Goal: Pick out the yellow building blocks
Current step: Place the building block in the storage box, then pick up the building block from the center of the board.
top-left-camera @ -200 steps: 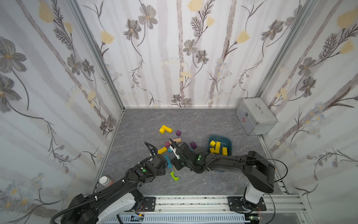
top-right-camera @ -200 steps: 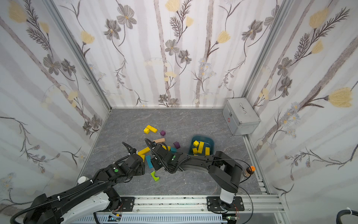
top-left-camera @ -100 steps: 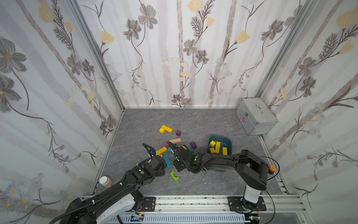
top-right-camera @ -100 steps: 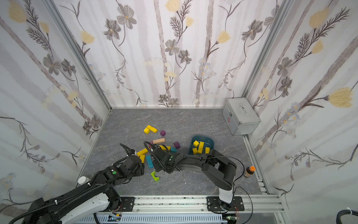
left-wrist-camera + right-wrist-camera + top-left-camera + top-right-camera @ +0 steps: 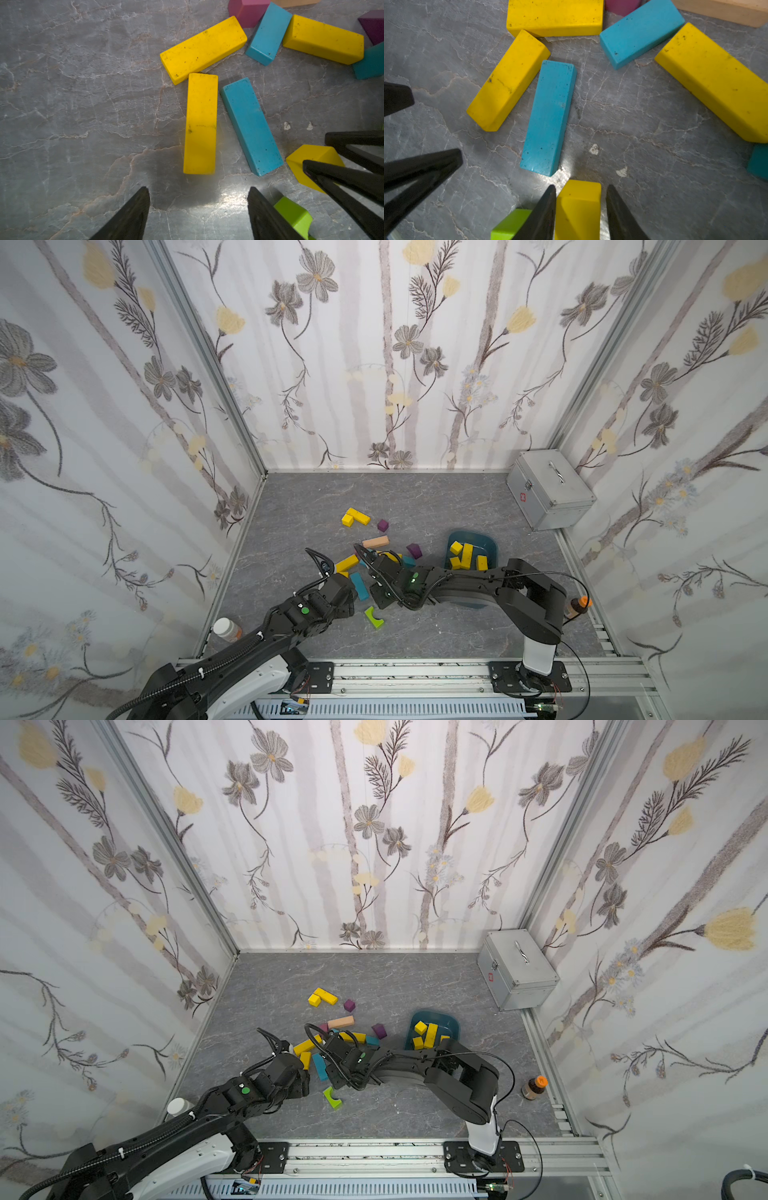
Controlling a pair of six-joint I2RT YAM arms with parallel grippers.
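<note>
Yellow block (image 5: 578, 209) sits pinched in the right hand (image 5: 581, 187), which should lift straight, clear of the spread left hand (image 5: 197, 188).

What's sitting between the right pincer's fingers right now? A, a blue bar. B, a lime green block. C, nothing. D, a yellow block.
D: in the right wrist view a yellow block sits between the fingers of the right pincer; the lime green block lies outside them.
</note>
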